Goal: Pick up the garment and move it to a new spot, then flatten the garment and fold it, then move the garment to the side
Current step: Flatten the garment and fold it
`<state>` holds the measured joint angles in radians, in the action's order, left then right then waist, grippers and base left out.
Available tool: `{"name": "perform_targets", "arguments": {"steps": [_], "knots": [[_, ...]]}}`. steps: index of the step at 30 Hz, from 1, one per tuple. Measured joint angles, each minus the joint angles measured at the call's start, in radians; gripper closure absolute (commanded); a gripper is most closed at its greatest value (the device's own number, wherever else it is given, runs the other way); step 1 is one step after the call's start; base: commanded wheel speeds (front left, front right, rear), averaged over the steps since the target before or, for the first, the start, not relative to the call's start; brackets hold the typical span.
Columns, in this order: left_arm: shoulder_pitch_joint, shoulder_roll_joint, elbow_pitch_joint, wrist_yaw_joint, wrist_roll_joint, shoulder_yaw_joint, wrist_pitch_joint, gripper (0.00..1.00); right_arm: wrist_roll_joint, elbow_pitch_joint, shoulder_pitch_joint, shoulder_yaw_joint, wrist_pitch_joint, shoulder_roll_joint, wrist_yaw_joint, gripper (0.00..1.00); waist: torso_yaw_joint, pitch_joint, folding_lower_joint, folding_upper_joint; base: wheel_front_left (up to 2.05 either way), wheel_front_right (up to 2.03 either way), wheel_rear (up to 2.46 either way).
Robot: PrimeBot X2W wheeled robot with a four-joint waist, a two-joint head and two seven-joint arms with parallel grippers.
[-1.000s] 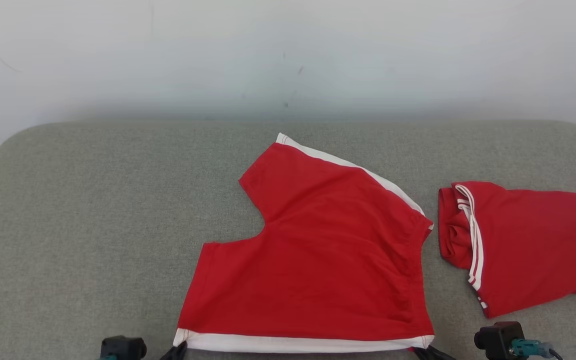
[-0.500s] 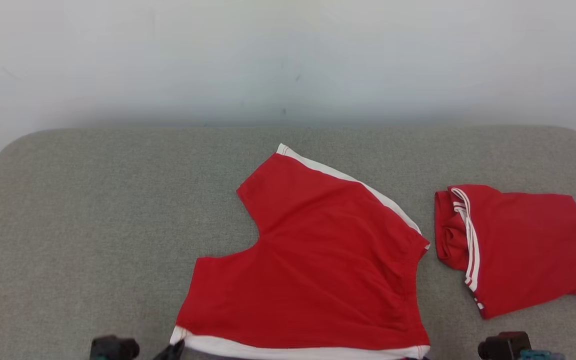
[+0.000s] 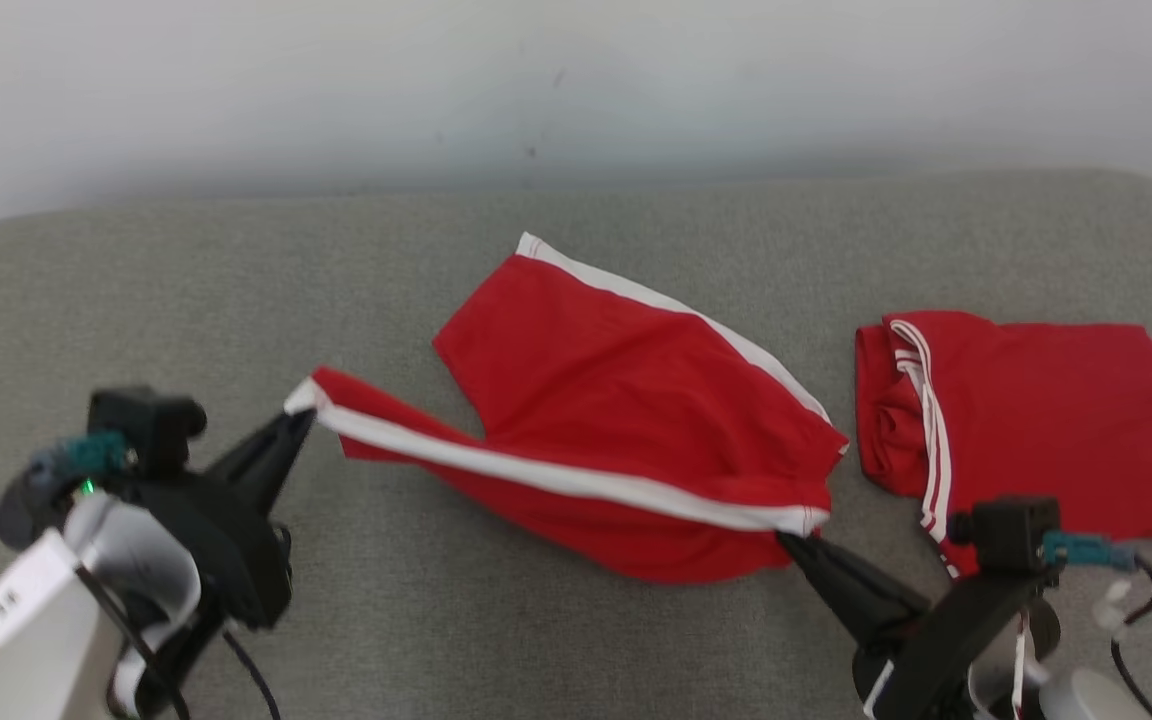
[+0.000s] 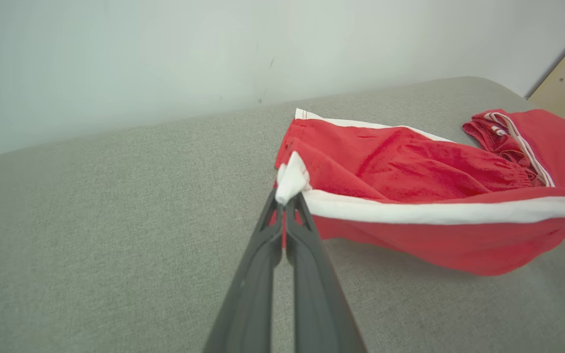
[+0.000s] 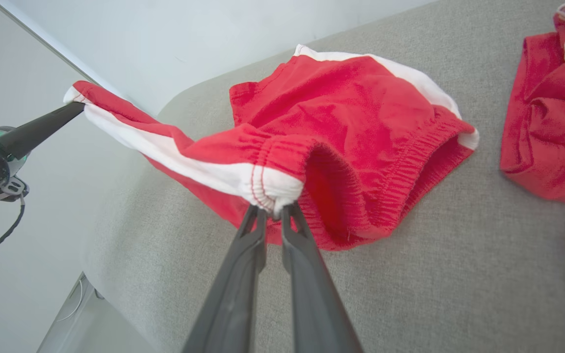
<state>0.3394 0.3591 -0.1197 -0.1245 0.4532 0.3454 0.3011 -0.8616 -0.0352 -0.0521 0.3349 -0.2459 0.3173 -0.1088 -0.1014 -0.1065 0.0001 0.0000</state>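
The garment [image 3: 616,400] is a pair of red shorts with white side stripes, half lifted off the grey cushion [image 3: 536,620]. My left gripper [image 3: 302,412] is shut on one corner of its white-striped near edge [image 4: 290,179]. At the other corner of that edge my right gripper [image 3: 788,540] pinches the hem [image 5: 272,193]. The striped edge hangs taut between the two grippers, raised above the cushion. The far part of the shorts [image 5: 351,103] still lies on the cushion.
A second pair of red shorts [image 3: 1026,420], folded and with white stripes, lies at the right of the cushion, close to my right arm. A pale wall [image 3: 576,80] runs behind the cushion. Bare cushion extends to the left and front.
Both grippers have lifted the near striped edge of the shorts off the cushion and carried it away from the front edge. The head camera has also shifted.
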Motion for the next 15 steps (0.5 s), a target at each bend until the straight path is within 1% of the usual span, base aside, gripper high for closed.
{"name": "perform_targets", "arguments": {"steps": [7,9,13,15], "knots": [[0.211,0.054,-0.055,0.000,0.045,0.053,0.060,1.00,-0.019,0.040,-0.148,-0.011,-0.027,-0.041,0.012,1.00,0.032,-0.079,0.0001,0.0001,0.00,0.00,0.00],[0.258,0.056,-0.074,0.000,0.072,0.057,0.066,1.00,-0.034,0.058,-0.184,-0.014,-0.031,-0.057,0.013,1.00,0.044,-0.102,0.0001,0.0001,0.00,0.00,0.00],[0.346,0.075,-0.125,0.000,0.086,0.091,0.089,1.00,-0.044,0.103,-0.256,-0.018,-0.037,-0.081,0.028,1.00,0.072,-0.145,0.0002,0.0002,0.00,0.00,0.00],[0.381,0.086,-0.147,0.000,0.086,0.111,0.096,1.00,-0.048,0.123,-0.288,-0.016,-0.044,-0.102,0.030,1.00,0.091,-0.162,0.0002,0.0002,0.00,0.00,0.00]]}}
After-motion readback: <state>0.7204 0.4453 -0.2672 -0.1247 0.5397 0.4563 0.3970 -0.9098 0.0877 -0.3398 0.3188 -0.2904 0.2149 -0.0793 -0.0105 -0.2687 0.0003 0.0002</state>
